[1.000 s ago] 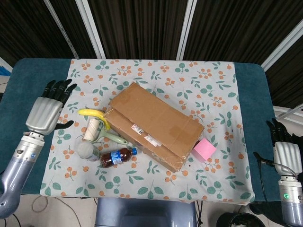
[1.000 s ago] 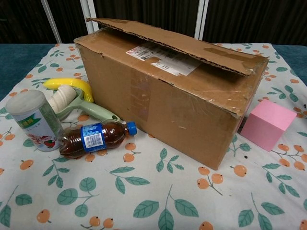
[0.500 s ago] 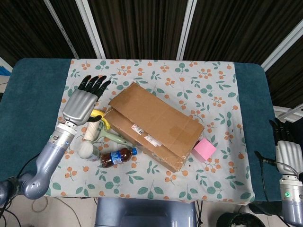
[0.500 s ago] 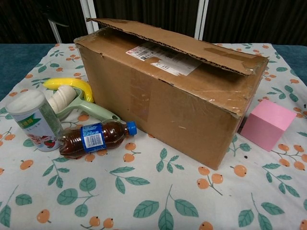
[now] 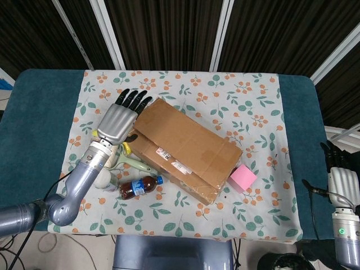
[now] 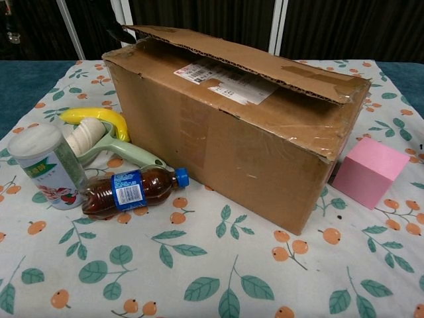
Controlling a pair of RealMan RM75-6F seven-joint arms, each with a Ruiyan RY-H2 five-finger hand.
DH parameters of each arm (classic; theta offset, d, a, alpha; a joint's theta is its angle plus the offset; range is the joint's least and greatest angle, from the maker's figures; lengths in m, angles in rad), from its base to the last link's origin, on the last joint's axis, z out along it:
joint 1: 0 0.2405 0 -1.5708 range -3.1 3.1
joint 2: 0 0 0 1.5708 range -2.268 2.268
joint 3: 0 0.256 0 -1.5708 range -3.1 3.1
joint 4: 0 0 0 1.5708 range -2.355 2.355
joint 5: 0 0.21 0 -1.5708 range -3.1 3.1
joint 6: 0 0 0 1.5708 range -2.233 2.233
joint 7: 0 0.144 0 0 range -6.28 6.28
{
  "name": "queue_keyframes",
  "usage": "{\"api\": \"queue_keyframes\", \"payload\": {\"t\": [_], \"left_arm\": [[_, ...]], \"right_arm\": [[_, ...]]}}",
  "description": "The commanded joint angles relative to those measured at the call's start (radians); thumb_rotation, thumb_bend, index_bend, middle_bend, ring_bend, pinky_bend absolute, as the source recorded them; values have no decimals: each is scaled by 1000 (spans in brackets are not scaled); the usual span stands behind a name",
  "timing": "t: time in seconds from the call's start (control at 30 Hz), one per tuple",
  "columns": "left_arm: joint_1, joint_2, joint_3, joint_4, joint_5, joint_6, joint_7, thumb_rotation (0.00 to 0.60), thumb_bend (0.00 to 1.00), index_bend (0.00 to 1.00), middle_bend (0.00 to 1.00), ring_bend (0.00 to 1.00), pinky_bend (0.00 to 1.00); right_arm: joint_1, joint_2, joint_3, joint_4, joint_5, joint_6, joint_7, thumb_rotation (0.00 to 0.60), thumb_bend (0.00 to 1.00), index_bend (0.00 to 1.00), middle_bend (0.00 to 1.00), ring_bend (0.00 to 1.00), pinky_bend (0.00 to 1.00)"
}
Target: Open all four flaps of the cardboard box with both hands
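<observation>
Nearest in the chest view, a brown drink bottle (image 6: 132, 190) is seen lying on its side at lower left, a white-capped can (image 6: 44, 165) standing just beside it. Behind these lie a green-handled roller (image 6: 106, 145) and a yellow banana (image 6: 96, 118), all crowded against the left end of the cardboard box (image 6: 232, 126). A pink cube (image 6: 370, 172) is set just beside the box's right end.

The box is placed at the centre of the flowered cloth on the desk (image 5: 39, 95), turned at a slant. Its flaps are not yet opened; the top flap is seen lying flat, with only its long edge a little lifted along the seam.

The step in hand is judged to be the approach. The left hand (image 5: 119, 119) is held at centre left of the head view, fingers spread and extended, nothing grasped, its fingertips at the box's upper-left corner; contact cannot be told. The right hand (image 5: 339, 181) is kept at the far right edge, well apart from the box, fingers straight and empty as far as can be seen.

Next, fingertips would need to be slipped under the raised flap edge and the flap folded outward, while the right hand is brought in. The banana and roller beneath the left wrist are unlikely to be nudged.
</observation>
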Motion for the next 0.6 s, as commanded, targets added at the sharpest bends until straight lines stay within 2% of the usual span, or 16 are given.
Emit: {"api": "queue_keyframes", "payload": {"t": [0.03, 0.33, 0.6], "left_arm": [[-40, -36, 1, 35, -9, -13, 14, 600, 154, 0, 0, 0, 3], [-112, -82, -9, 98, -18, -19, 25, 600, 216, 0, 0, 0, 2], [-172, -100, -34, 164, -18, -26, 31, 600, 220, 0, 0, 0, 2]], "right_arm": [[0, 1, 1, -1, 2, -2, 4, 600, 218, 0, 0, 0, 207], [0, 3, 5, -3, 11, -9, 15, 600, 219, 0, 0, 0, 206], [1, 4, 7, -7, 20, -18, 24, 600, 219, 0, 0, 0, 206]]}}
